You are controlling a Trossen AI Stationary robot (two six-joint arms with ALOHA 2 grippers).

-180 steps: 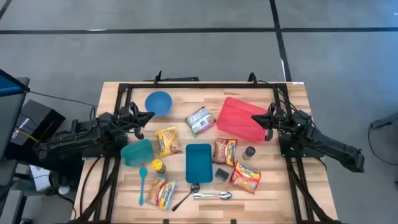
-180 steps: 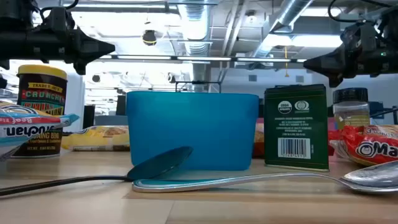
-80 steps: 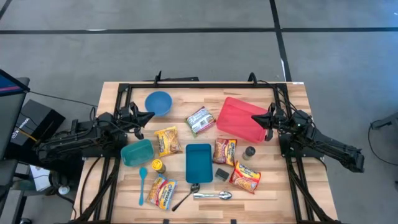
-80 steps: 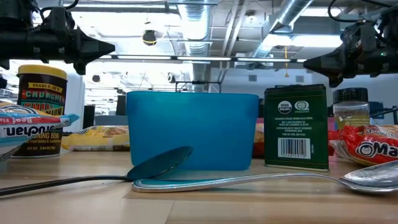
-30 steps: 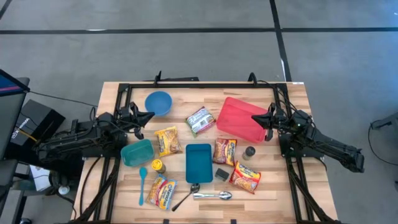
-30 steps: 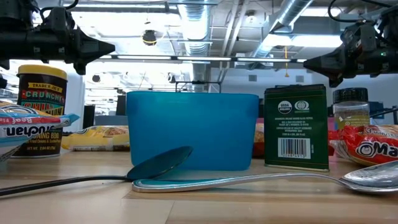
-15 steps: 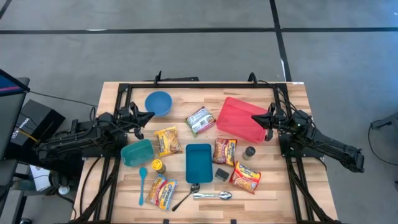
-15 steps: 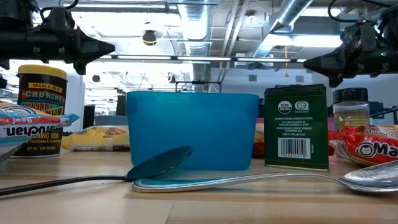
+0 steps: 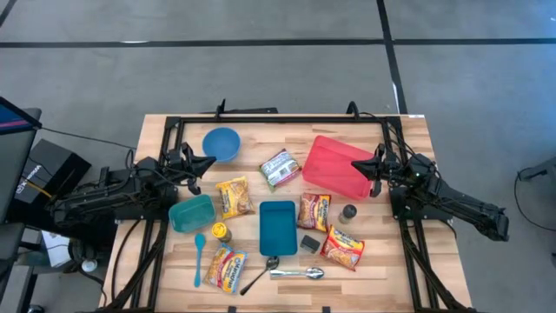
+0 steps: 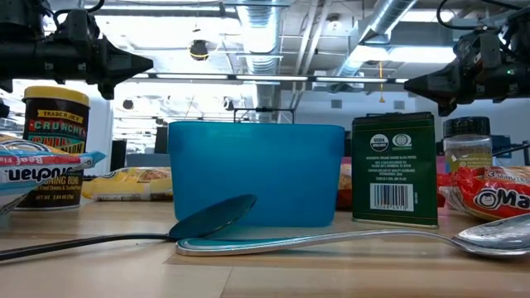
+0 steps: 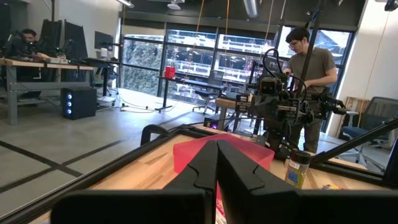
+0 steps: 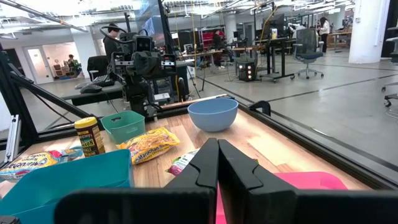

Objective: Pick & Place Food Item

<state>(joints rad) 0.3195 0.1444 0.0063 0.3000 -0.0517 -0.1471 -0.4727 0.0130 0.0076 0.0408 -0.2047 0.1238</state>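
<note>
Several ramen packets lie flat on the wooden table: one (image 9: 233, 196) left of centre, one (image 9: 314, 211) right of centre, one (image 9: 343, 247) at the near right and one (image 9: 226, 268) at the near left. A green-and-white packet (image 9: 280, 168) lies farther back. My left gripper (image 9: 208, 162) hovers shut above the table's left side, near a blue bowl (image 9: 221, 143). My right gripper (image 9: 356, 164) hovers shut above a red tray (image 9: 334, 165) at the right. In each wrist view the fingers meet: left gripper (image 11: 217, 149), right gripper (image 12: 217, 146). Neither holds anything.
A teal box (image 9: 278, 228) stands at the centre, a teal basket (image 9: 191, 212) at the left. A yellow-lidded jar (image 9: 221, 232), a spice jar (image 9: 348, 212), a dark tin (image 9: 310, 243), a teal spoon (image 9: 199, 258) and metal spoons (image 9: 295, 273) crowd the near half. A person (image 11: 309, 68) stands beyond the table.
</note>
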